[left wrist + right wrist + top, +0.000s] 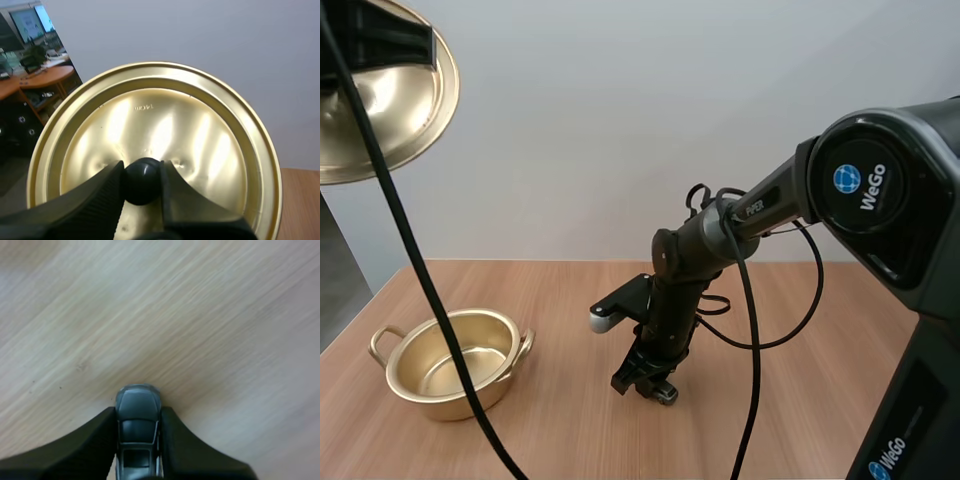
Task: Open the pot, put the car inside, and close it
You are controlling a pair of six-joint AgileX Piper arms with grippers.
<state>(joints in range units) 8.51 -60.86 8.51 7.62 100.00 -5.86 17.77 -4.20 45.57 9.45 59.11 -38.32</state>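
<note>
**Lid lifted by the left arm; toy car gripped by the right**

Nearest, at the right of the high view, the right arm reaches forward and down to the middle of the wooden table (800, 330). The right gripper (647, 385) points down at the tabletop. In the right wrist view its two black fingers (90, 440) stand on either side of a grey toy car (138, 425), pressed against the car's flanks, so the right gripper (138, 412) is pinching the car. The car's nose pokes out past the fingertips. The car appears to sit on or just above the wood, though contact with the table (200, 315) cannot be confirmed.

Well apart to the left stands the gold pot (430, 395), upright on the table. It has two loop handles and its top is uncovered.

High above the pot, at the far left, the gold lid (390, 110) hangs tilted in the air, clear of the pot. In the left wrist view the left gripper (141, 170) is closed on the black knob (142, 181) at the centre of the lid (165, 110), with one ribbed finger (105, 195) on each side of it.
</note>
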